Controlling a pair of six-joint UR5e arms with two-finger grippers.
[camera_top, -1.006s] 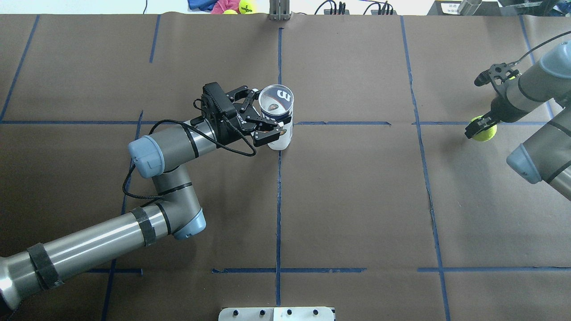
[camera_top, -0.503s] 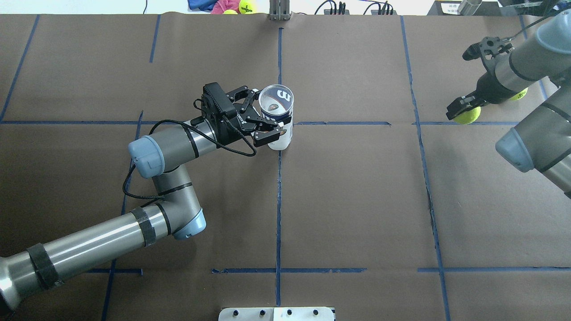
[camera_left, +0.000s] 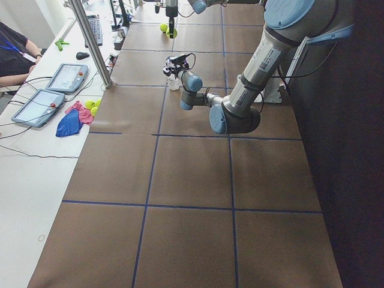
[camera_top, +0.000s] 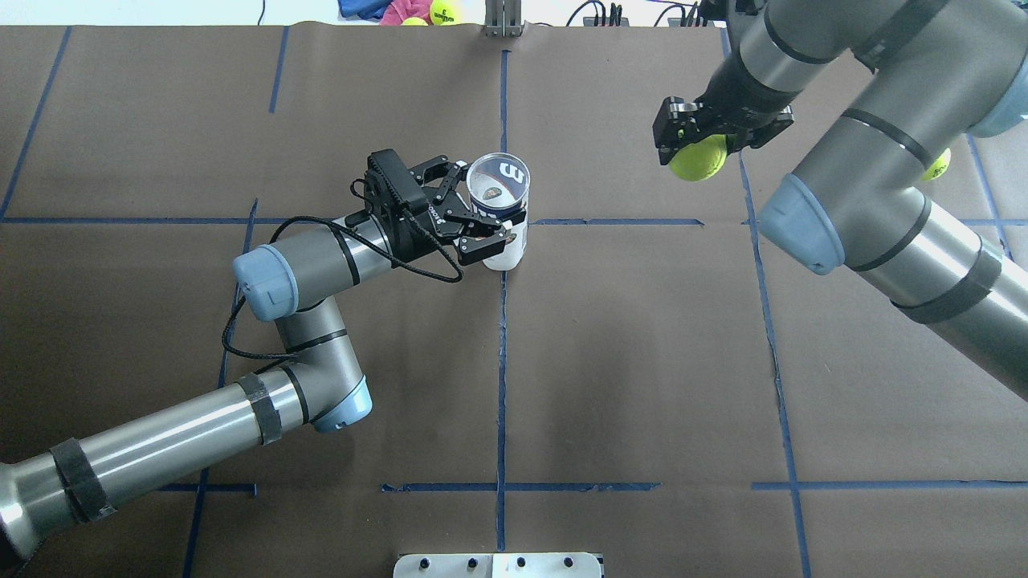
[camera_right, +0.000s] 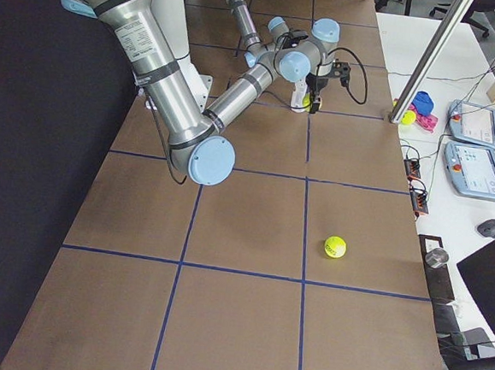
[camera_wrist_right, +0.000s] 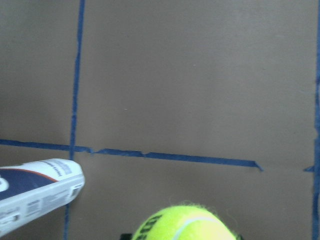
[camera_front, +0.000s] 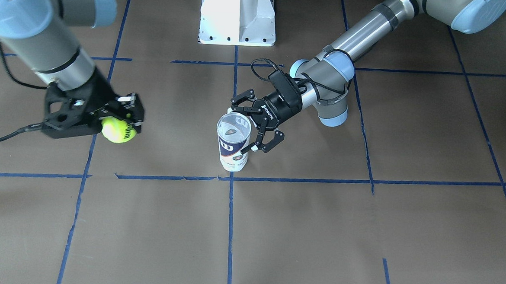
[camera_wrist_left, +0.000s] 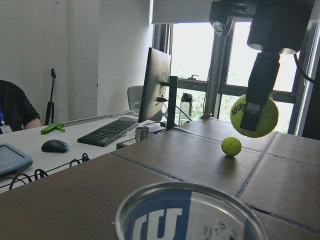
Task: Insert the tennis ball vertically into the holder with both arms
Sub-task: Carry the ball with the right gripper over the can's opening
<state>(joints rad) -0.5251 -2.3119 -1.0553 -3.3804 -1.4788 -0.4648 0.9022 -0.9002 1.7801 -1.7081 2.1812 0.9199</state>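
The holder (camera_top: pixel 499 210), a clear can with a navy and white label, stands upright with its mouth open at the table's middle; it also shows in the front view (camera_front: pixel 233 146) and the left wrist view (camera_wrist_left: pixel 190 220). My left gripper (camera_top: pixel 480 205) is shut on it from the side. My right gripper (camera_top: pixel 695 149) is shut on the tennis ball (camera_top: pixel 699 157) and holds it in the air, to the right of the holder and farther back. The ball also shows in the front view (camera_front: pixel 117 129), the left wrist view (camera_wrist_left: pixel 254 116) and the right wrist view (camera_wrist_right: pixel 185 223).
A second tennis ball (camera_top: pixel 936 165) lies on the table at the far right, also seen in the right side view (camera_right: pixel 335 247). More balls and cloth (camera_top: pixel 405 10) lie past the back edge. The white pedestal base (camera_front: pixel 238 15) is at the robot's side.
My right arm has lifted the tennis ball off the table and carried it left toward the holder. The left arm and holder have not moved.
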